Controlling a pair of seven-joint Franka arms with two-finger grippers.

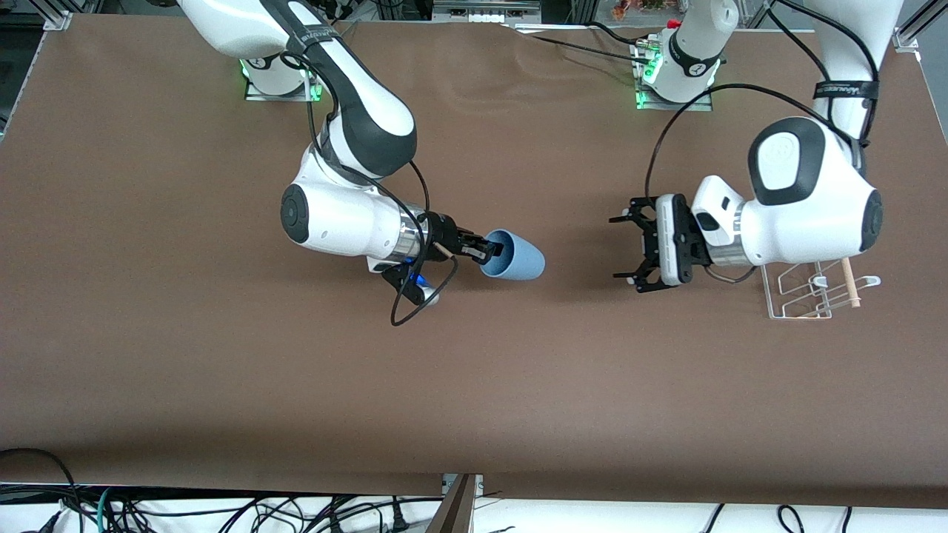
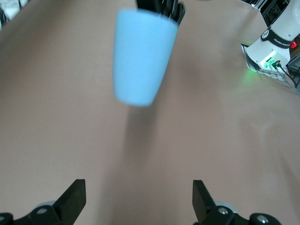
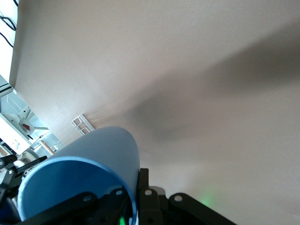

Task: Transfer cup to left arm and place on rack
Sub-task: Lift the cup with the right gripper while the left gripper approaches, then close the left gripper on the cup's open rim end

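The light-blue cup hangs on its side over the middle of the table, its base pointing at the left arm. My right gripper is shut on the cup's rim, one finger inside the mouth and one outside, as the right wrist view shows on the cup and the right gripper. My left gripper is open and level with the cup, a short gap away. In the left wrist view the cup floats ahead of the left gripper, outside its spread fingers. The white wire rack sits under the left arm's wrist.
Both arm bases stand along the table edge farthest from the front camera. The brown tabletop stretches bare toward that camera. A black cable loops below the right wrist. The rack's wooden dowel lies at the left arm's end.
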